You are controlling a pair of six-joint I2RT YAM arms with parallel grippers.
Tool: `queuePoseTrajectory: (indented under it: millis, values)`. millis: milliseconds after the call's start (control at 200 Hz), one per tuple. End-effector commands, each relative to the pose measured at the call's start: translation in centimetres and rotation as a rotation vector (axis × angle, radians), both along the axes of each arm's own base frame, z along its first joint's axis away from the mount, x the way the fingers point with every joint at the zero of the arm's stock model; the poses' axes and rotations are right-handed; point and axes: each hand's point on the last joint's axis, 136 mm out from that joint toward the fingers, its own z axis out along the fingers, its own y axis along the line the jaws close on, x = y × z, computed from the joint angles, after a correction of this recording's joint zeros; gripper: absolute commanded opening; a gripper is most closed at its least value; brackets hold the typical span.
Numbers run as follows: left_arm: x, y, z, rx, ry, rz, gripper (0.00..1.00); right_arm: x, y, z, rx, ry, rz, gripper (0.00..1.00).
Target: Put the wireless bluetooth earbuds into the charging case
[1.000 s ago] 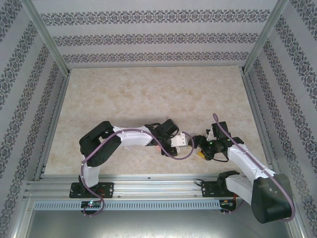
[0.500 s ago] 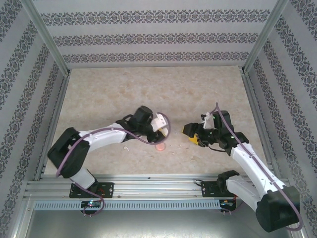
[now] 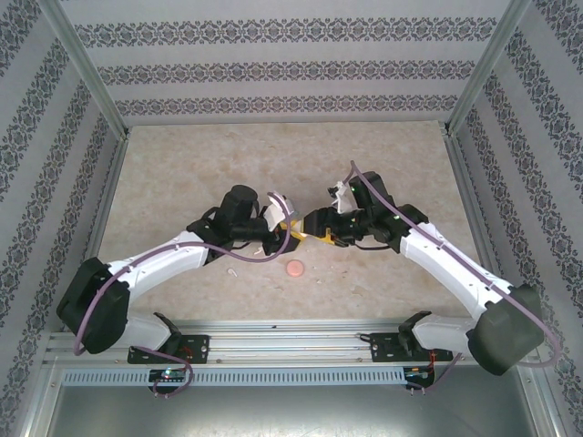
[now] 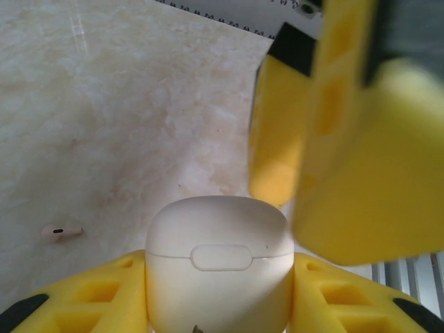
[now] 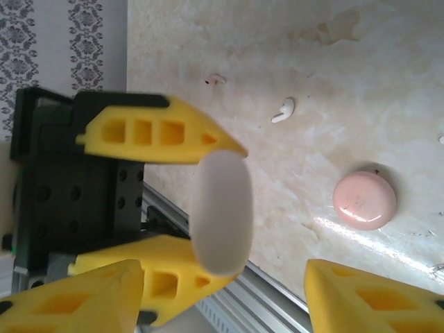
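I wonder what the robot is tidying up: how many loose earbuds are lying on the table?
2: a white earbud lying near the pink disc, and a pinkish earbud farther past it. Others may be hidden.

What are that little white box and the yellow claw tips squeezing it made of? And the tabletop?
The charging case looks like smooth hard plastic: cream-white, satin sheen, a moulded seam line. The fingers of the left claw look like matte plastic or firm foam, with hollow cells; I can't tell which. The table looks like glossy marble-patterned stone or laminate, showing glare.
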Motion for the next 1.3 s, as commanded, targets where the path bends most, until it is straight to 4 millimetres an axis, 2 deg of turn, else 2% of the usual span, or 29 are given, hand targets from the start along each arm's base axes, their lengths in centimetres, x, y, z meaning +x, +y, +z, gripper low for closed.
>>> queuePoseTrajectory:
  millis: [0,280,490,625,749,864,969,1114,1194,1299]
  values:
    - [-0.3,0.1,2.0,-0.069,-0.026,-0.010,0.44,0.7,0.6,0.6,-0.013,-0.015,-0.006,0.55]
    - [-0.3,0.2,2.7,-0.083,-0.037,0.000,0.45,0.1,2.2,0.6,0.007,-0.024,0.048,0.51]
    - [-0.2,0.4,2.8,-0.071,-0.039,0.009,0.51,0.1,2.0,1.0,0.003,-0.061,0.050,0.23]
    - [-0.3,1.0,3.6,-0.083,-0.034,0.017,0.59,0.5,1.9,1.8,-0.002,-0.109,0.074,0.15]
    - [-0.1,1.9,5.0,-0.118,0.008,0.029,0.75,0.8,1.8,2.7,-0.006,-0.166,0.139,0.12]
    - [0.3,3.3,6.4,-0.135,0.061,0.064,0.81,1.2,1.1,3.9,-0.083,-0.280,0.240,0.11]
    - [0.2,4.8,7.6,-0.186,0.119,0.060,0.81,1.6,1.0,5.6,-0.117,-0.397,0.340,0.11]
    - [-0.3,6.6,9.8,-0.307,0.192,-0.007,0.74,1.5,2.1,7.9,-0.068,-0.511,0.478,0.12]
    - [-1.1,6.9,11.1,-0.364,0.191,-0.087,0.73,1.4,2.7,8.9,-0.041,-0.577,0.540,0.11]
    - [-1.7,6.9,11.4,-0.383,0.176,-0.140,0.74,1.5,3.2,9.8,-0.023,-0.634,0.575,0.10]
